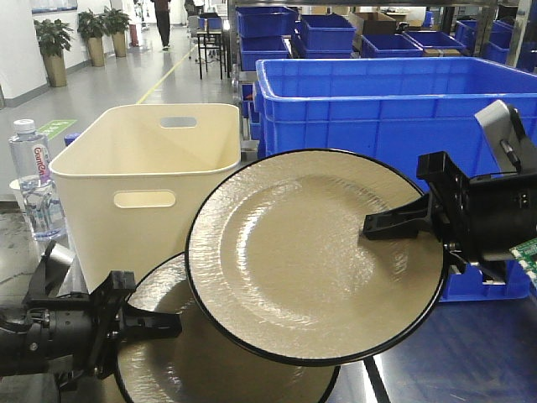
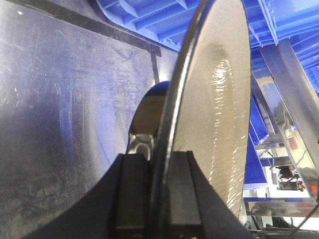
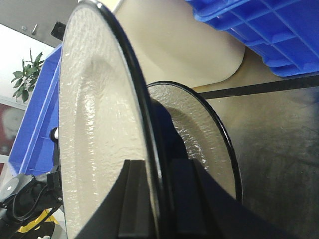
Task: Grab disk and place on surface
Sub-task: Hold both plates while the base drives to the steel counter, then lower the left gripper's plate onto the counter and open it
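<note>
**Right gripper [image 1: 375, 225] and left gripper [image 1: 168, 323] each pinch one disk**

You have two grippers and two disks here, one disk for each.

Your right gripper is squeezed tight on the right edge of the upper disk [image 1: 310, 252]. One black finger lies on its cream face and the other is hidden behind it. This disk is up in the air, tipped so its face looks at the front camera.

Your left gripper is squeezed tight on the left edge of the lower disk [image 1: 226, 369]. In the left wrist view that edge sits right between the two fingers [image 2: 132, 194].

From the front, the upper disk covers the top part of the lower disk. You cannot tell if the two touch.

The surface [image 1: 457, 353] is dark and shiny and lies under both disks. You cannot tell if the lower disk rests on it.

Behind them stand one cream bin [image 1: 151, 168] and one big blue crate [image 1: 369, 101], with more blue crates [image 1: 327, 34] farther back. One water bottle [image 1: 33, 185] stands at the left.
</note>
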